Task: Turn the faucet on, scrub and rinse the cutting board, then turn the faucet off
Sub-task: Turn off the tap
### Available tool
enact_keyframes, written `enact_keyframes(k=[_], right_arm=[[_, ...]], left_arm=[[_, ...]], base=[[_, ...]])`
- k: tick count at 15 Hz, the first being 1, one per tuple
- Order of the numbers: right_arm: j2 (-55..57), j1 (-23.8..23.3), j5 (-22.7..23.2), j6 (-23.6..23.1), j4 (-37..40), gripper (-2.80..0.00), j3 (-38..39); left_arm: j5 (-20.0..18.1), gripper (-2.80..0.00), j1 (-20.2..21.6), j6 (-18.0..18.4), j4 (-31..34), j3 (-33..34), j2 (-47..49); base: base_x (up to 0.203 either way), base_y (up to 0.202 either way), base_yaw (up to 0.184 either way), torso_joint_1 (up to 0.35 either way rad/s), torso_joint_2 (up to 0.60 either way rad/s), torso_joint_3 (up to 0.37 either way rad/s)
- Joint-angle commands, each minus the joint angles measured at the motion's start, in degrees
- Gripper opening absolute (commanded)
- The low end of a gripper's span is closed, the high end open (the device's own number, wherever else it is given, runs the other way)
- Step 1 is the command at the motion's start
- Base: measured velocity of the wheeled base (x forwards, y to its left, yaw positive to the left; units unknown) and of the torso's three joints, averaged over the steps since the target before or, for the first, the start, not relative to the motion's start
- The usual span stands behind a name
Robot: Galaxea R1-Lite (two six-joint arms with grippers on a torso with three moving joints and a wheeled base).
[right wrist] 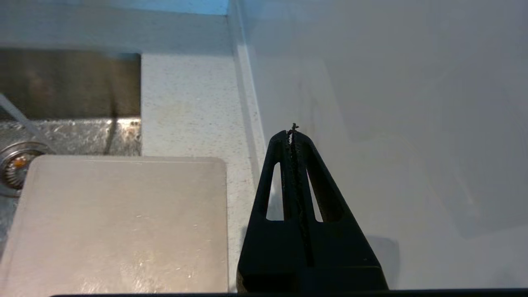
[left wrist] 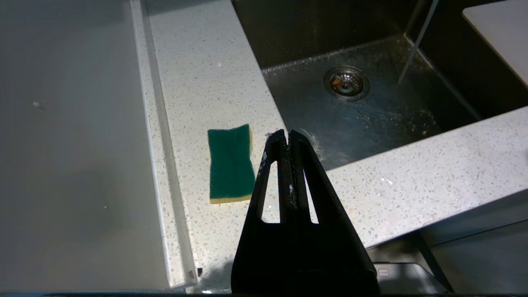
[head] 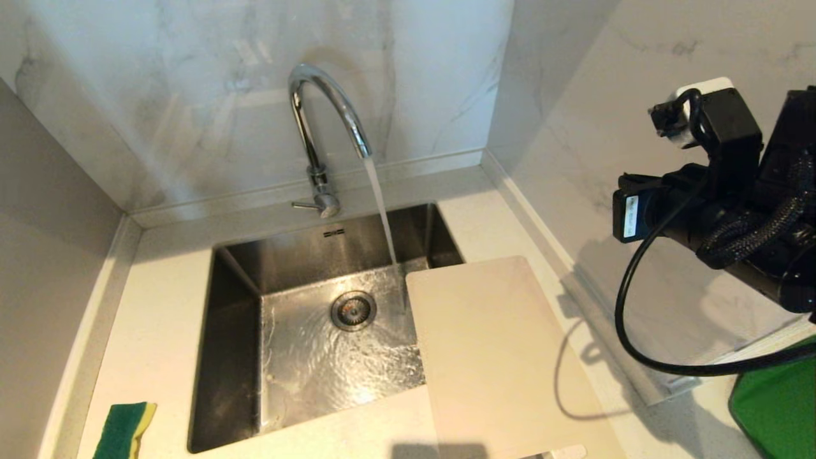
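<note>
Running: faucet streams into sink. Cutting board lies flat on counter, overhanging sink's right edge. Right gripper pinched closed, empty, above board's right. Left gripper closed, empty, nr sponge.

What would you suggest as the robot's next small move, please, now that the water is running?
Probably open the left gripper and lower it onto the sponge. The faucet already streams into the sink, the cutting board lies wet across the sink's right edge, and the sponge sits untouched on the counter. Both grippers are shut and empty; the right gripper hovers beside the board.
</note>
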Motion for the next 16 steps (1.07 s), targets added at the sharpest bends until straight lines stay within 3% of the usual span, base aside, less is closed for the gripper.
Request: enact_keyframes(k=[1, 3, 8, 12, 16], right_arm=[[-2.1, 0.1, 2.6, 0.3, -0.1, -2.8, 2.1], [-4.4, 0.1, 9.9, 0.4, 0.1, -2.8, 5.3], [-15.2, -1.9, 21.0, 1.7, 9.9, -2.8, 11.6], [-25.4, -12.2, 25.3, 2.9, 14.6, -2.8, 18.0], [-37.1, -17.8, 26.5, 4.1, 14.9, -2.8, 28.5]], left_arm=[[0.0, -2.8, 0.0, 0.0, 0.0, 0.0, 0.1], [0.0, -2.8, 0.0, 0.0, -0.1, 0.0, 0.1], [0.0, -2.8, 0.0, 0.0, 0.0, 0.0, 0.1], [0.0, -2.8, 0.0, 0.0, -0.1, 0.0, 0.1], [0.0, -2.8, 0.0, 0.0, -0.1, 0.0, 0.1]], base=[[0.0, 0.0, 0.0, 0.0, 0.0, 0.0], [0.0, 0.0, 0.0, 0.0, 0.0, 0.0], [0.0, 0.0, 0.0, 0.0, 0.0, 0.0], [0.0, 0.0, 0.0, 0.0, 0.0, 0.0], [0.0, 0.0, 0.0, 0.0, 0.0, 0.0]])
